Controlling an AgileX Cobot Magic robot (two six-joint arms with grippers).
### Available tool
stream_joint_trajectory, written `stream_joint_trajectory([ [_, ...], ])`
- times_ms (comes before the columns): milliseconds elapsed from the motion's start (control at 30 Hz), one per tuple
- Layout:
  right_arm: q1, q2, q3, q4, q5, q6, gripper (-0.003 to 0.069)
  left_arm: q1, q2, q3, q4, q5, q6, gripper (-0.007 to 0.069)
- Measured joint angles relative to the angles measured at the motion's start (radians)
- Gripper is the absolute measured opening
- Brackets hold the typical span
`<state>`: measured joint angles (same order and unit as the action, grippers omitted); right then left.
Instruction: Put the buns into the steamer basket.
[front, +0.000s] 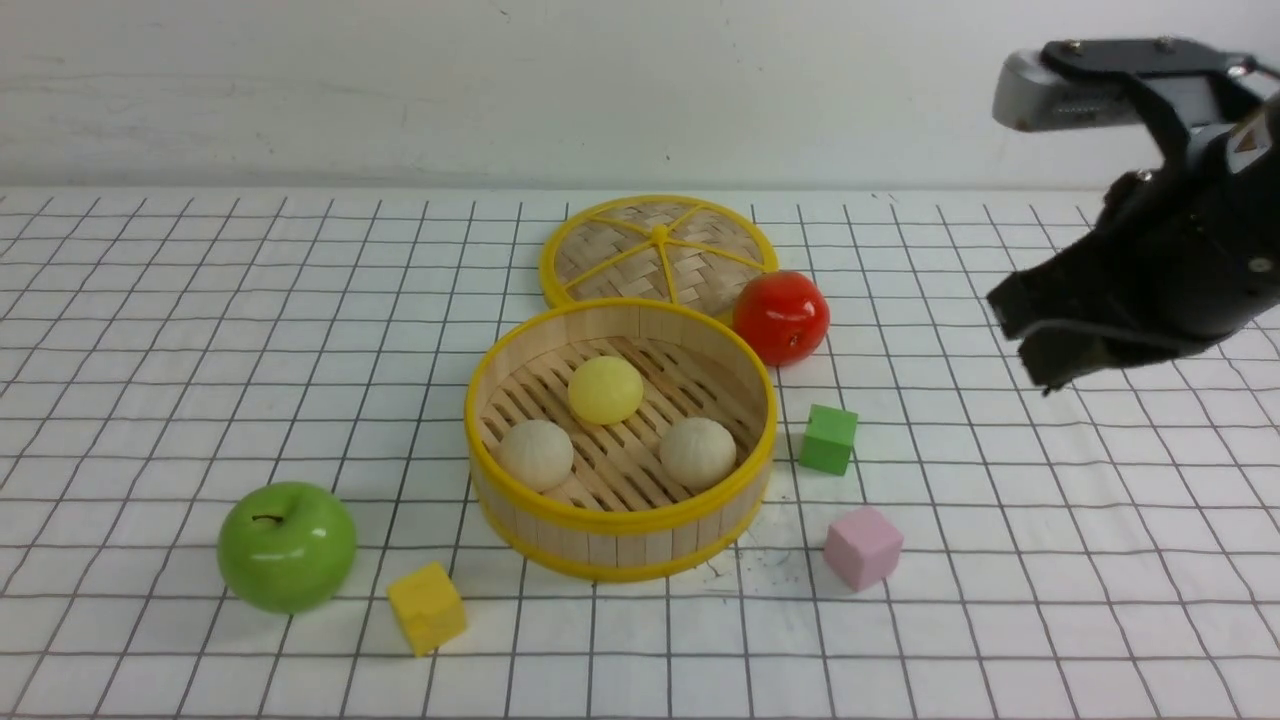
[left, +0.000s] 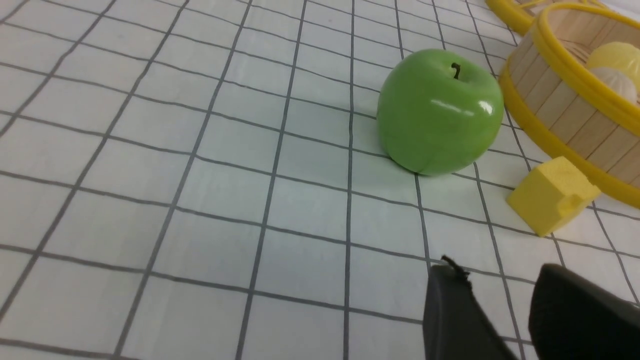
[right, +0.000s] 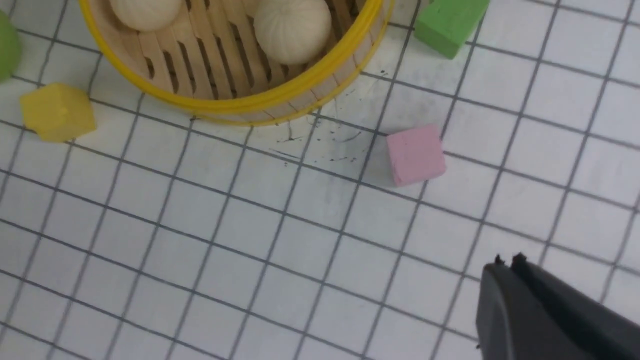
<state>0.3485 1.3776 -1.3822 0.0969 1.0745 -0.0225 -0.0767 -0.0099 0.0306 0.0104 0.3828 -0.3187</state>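
Nearest the camera: yellow cube and green apple at 7–8 o'clock of the steamer basket. All three buns sit on its slotted floor; looks done. Right gripper hangs raised at basket's 3 o'clock, well apart, jaws pressed together, empty. Left gripper low by the apple, jaws slightly parted, empty. Lid at 12. Gridded tabletop, ample room.
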Motion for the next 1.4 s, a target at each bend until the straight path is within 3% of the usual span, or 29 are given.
stream_joint_trajectory([
  [100, 0.000, -0.101, 0.039, -0.064, -0.080, -0.045, -0.0017, 0.000, 0.000, 0.000, 0.000, 0.000, 0.000, 0.0236],
  [233, -0.005, -0.329, 0.229, -0.147, -0.308, -0.048, -0.0015, 0.000, 0.000, 0.000, 0.000, 0.000, 0.000, 0.0237],
  [267, -0.026, -0.460, 0.358, -0.160, -0.448, -0.043, -0.0013, 0.000, 0.000, 0.000, 0.000, 0.000, 0.000, 0.0237],
  [333, -0.044, -0.537, 0.436, -0.163, -0.520, -0.029, -0.0012, 0.000, 0.000, 0.000, 0.000, 0.000, 0.000, 0.0237],
  [433, -0.122, -0.840, 0.708, -0.187, -0.677, 0.037, -0.0010, 0.000, 0.000, 0.000, 0.000, 0.000, 0.000, 0.0237],
  [600, -0.178, -1.313, 1.023, -0.228, -0.691, 0.064, -0.0008, 0.000, 0.000, 0.000, 0.000, 0.000, 0.000, 0.0237],
  [700, -0.181, -1.384, 1.080, -0.241, -0.657, 0.065, -0.0005, 0.000, 0.000, 0.000, 0.000, 0.000, 0.000, 0.0237],
  [933, -0.263, -1.363, 1.122, -0.271, -0.511, 0.076, 0.0001, 0.001, 0.000, 0.000, 0.001, 0.002, 0.001, 0.0237],
  [1200, -0.317, -1.388, 1.269, -0.279, -0.558, 0.214, 0.0002, 0.001, 0.000, 0.000, 0.001, 0.001, 0.001, 0.0237],
  [1400, -0.363, -1.388, 1.387, -0.283, -0.622, 0.247, 0.0008, 0.001, 0.000, 0.000, 0.001, 0.001, 0.002, 0.0237],
])
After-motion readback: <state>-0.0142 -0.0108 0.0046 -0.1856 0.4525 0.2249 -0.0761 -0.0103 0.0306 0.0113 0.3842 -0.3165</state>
